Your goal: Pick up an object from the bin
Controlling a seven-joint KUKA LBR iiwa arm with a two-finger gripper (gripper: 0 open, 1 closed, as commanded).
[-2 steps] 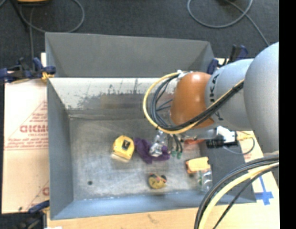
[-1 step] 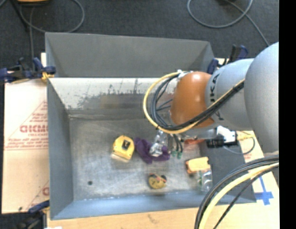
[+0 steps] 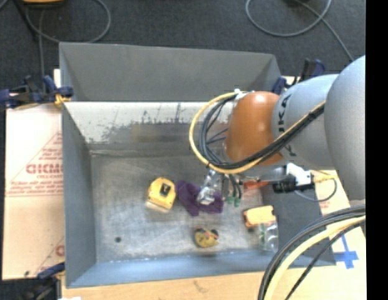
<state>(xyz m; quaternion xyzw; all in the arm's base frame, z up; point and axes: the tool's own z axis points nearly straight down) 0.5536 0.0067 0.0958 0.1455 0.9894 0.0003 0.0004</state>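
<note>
My gripper [image 3: 209,194] sits on the purple thing [image 3: 189,200] mid-bin [image 3: 81,186], open or closed I cannot tell; next, I judge, a firm grip, then lift.

A yellow tape measure [image 3: 161,194] lies just left of the purple thing [image 3: 193,200]; beyond it the bin [image 3: 78,186] floor is bare to the wall, as it is behind the purple thing. The gripper [image 3: 209,194] stands over its right end. In front lies a small dark-and-yellow thing [image 3: 206,237]; front-right, a yellow block [image 3: 258,215] and a clear piece [image 3: 267,235] crowd the corner.
</note>
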